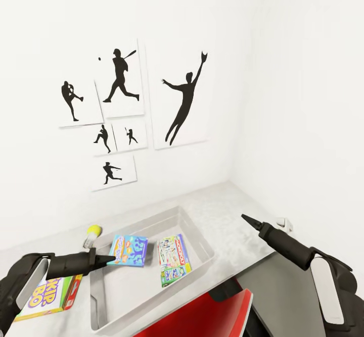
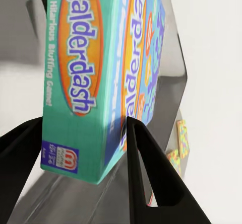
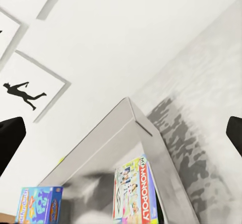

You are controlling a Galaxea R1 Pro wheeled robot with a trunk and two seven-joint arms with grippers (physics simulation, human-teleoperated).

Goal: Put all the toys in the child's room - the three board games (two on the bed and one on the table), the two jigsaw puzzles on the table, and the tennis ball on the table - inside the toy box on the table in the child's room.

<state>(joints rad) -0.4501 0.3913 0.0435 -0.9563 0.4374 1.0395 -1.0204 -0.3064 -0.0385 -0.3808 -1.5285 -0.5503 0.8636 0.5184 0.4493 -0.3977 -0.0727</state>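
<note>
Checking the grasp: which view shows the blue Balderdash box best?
Left wrist view: the Balderdash box is close up between the left gripper fingers, print readable. Head view shows it whole, held over the toy box. Right wrist view catches it small, at the frame edge.

Head camera looks down over the toy box (image 1: 199, 236) — both wrist views share it, left closest.

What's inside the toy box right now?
The Monopoly game lies inside the toy box. The left gripper holds the blue Balderdash game over it. The floor beneath it is hidden.
</note>
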